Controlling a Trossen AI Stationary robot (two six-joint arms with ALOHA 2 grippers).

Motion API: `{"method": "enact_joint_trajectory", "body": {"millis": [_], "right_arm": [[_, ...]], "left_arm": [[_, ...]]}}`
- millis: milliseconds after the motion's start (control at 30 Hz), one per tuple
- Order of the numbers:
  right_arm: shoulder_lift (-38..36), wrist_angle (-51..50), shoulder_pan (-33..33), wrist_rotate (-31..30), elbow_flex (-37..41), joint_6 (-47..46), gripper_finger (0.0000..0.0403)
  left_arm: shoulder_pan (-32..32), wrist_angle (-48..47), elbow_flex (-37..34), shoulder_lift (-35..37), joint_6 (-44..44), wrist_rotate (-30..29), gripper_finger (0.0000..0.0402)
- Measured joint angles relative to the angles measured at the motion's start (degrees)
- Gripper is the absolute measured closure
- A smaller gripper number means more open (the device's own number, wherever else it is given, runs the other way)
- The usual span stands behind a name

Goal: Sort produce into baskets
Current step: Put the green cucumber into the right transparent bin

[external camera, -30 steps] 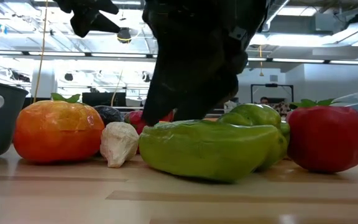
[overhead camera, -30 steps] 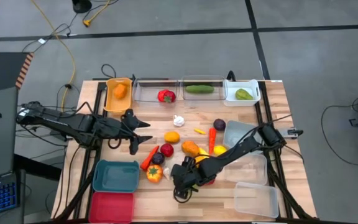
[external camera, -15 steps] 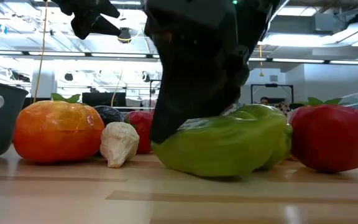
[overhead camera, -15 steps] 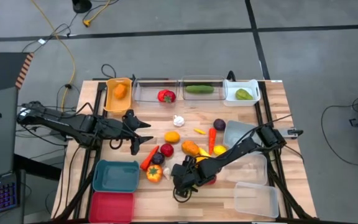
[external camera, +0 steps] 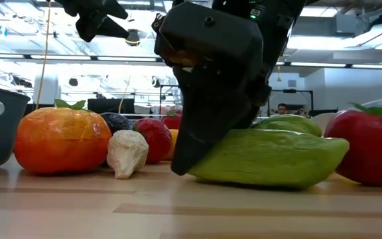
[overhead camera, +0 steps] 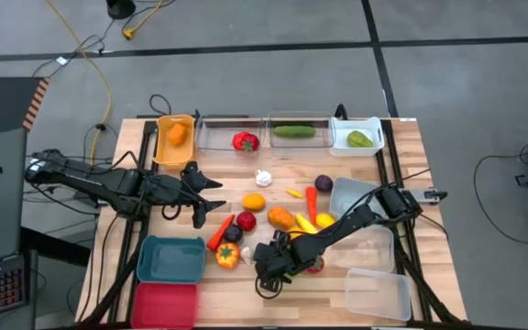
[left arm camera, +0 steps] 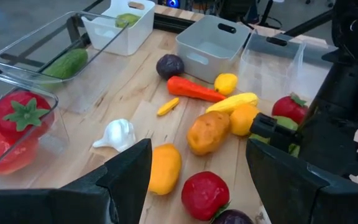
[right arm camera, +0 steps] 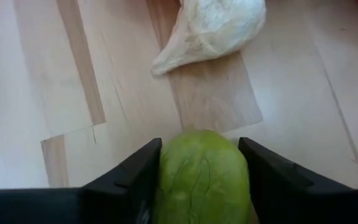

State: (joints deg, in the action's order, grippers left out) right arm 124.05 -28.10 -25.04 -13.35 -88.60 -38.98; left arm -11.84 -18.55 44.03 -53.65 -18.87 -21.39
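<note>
- The right gripper (overhead camera: pixel 271 266) is sitting low at the front middle of the table (overhead camera: pixel 411 165), and its two fingers (right arm camera: pixel 135 180) are pressing on both sides of a green pepper (right arm camera: pixel 202 174) — the grip is narrow and holding it
- In the low view the green pepper (external camera: pixel 270 158) is lying on its side on the wood, with the dark gripper body leaning over one end of it
- A white garlic (right arm camera: pixel 213 28) is lying just ahead of the held pepper, not touching it
- Near the pepper a red tomato (external camera: pixel 373 147) and an orange pepper (external camera: pixel 62 141) are standing on the table
- The left gripper (overhead camera: pixel 211 194) is hanging over the left side of the table with its fingers apart and nothing between them
- Along the far edge, an orange-yellow bin (overhead camera: pixel 160 151) is holding an orange fruit, one clear bin (overhead camera: pixel 211 139) a red one, the next clear bin (overhead camera: pixel 324 139) a cucumber (overhead camera: pixel 293 131) — and a white bin (overhead camera: pixel 337 137) a green item
- A teal bin (overhead camera: pixel 170 259) and a red bin (overhead camera: pixel 163 305) are standing at the front left
</note>
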Motion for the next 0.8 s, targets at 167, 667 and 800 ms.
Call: {"method": "enact_joint_trajectory", "body": {"millis": [167, 667, 800], "right_arm": [[-1.47, -0.04, 0.01, 0.08, 0.02, 2.41, 0.0215], [-16.02, -4.16, 7.09, -2.33, 0.02, 19.03, 0.0205], [-20.52, -5.23, 11.91, -7.29, 0.02, 24.90, 0.0198]], "left_arm": [[0.02, 0.00, 0.00, 0.00, 0.09, 1.59, 0.0153], [0.00, -0.02, 0.00, 0.00, -1.77, 5.66, 0.0153], [0.00, -0.02, 0.00, 0.00, -1.81, 5.65, 0.0153]]}}
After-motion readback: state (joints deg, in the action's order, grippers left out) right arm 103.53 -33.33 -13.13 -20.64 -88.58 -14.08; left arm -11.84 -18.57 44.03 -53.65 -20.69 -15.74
